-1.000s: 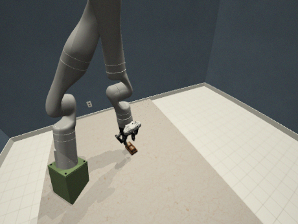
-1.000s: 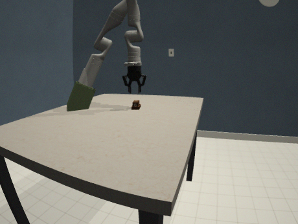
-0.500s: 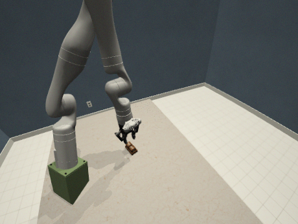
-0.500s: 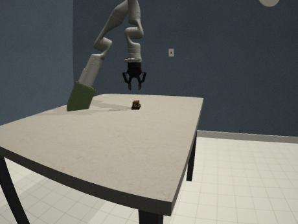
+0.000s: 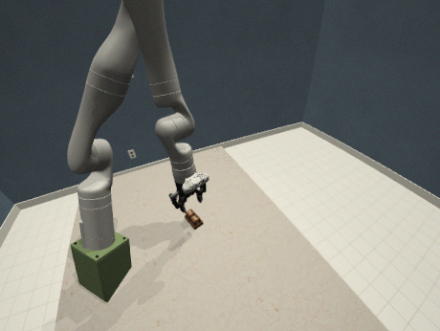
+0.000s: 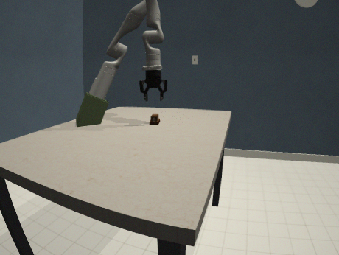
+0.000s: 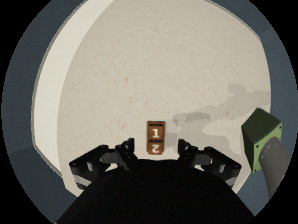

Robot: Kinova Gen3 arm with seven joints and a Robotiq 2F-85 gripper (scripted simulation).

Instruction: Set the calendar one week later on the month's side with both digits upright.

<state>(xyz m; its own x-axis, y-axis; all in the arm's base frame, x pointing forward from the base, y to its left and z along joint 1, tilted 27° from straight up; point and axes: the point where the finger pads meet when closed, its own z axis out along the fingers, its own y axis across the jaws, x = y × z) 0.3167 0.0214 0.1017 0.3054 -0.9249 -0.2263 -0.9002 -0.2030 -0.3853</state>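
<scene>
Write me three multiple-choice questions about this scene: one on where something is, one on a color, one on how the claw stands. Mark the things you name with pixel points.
1. Where is the claw (image 5: pixel 192 200) (image 6: pixel 153 99) (image 7: pixel 156 145)?
A) Resting on the floor tiles
B) Above the table (image 5: pixel 268 268) (image 6: pixel 121 155) (image 7: pixel 165 65)
C) Pressed against the wall

2. What color is the block (image 5: pixel 106 273) (image 6: pixel 92 110) (image 7: pixel 260 130) under the arm's foot?
A) Green
B) Yellow
C) Red

3. How does the claw stand?
A) Shut on a cube
B) Fingers together, holding nothing
C) Open, holding nothing

Right letters:
1. B: the outside view shows a gap between its fingertips and the tabletop.
2. A: its sides look green in all three views.
3. C: its fingers stand apart, and the cubes (image 7: pixel 155 133) are down on the table.
</scene>
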